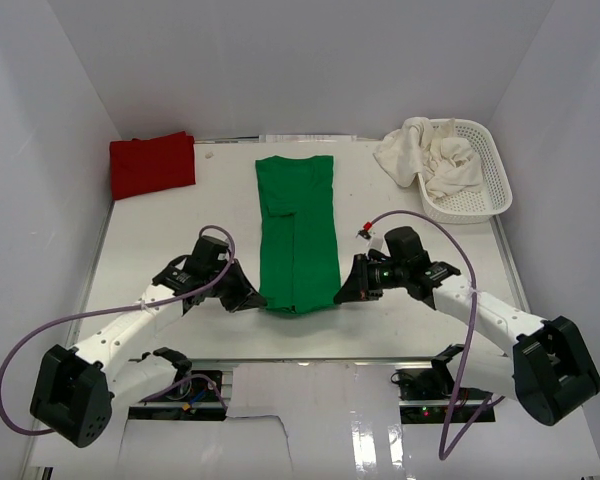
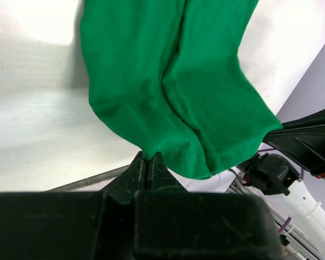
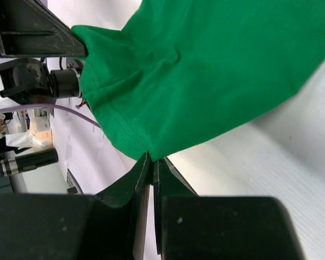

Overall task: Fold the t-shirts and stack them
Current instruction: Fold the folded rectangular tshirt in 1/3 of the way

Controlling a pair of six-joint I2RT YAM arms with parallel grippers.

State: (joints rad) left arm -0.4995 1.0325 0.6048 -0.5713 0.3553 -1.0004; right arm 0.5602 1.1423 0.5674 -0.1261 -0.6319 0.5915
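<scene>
Hem corners of the bright green cloth t-shirt, which lies folded in a long strip mid-table, are pinched tight, the near left one by the left gripper and the near right one by the right gripper. A folded red t-shirt lies at the far left, and cream-white shirts are heaped in the white plastic mesh basket at the far right.

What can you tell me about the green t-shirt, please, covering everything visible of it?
The green t-shirt is plain, soft, bright green cloth, folded lengthwise into a long narrow strip, its sides turned inward. It lies on the white table, centre, hem end nearest the arms. The left gripper and right gripper each have their fingers shut on a near hem corner.
</scene>
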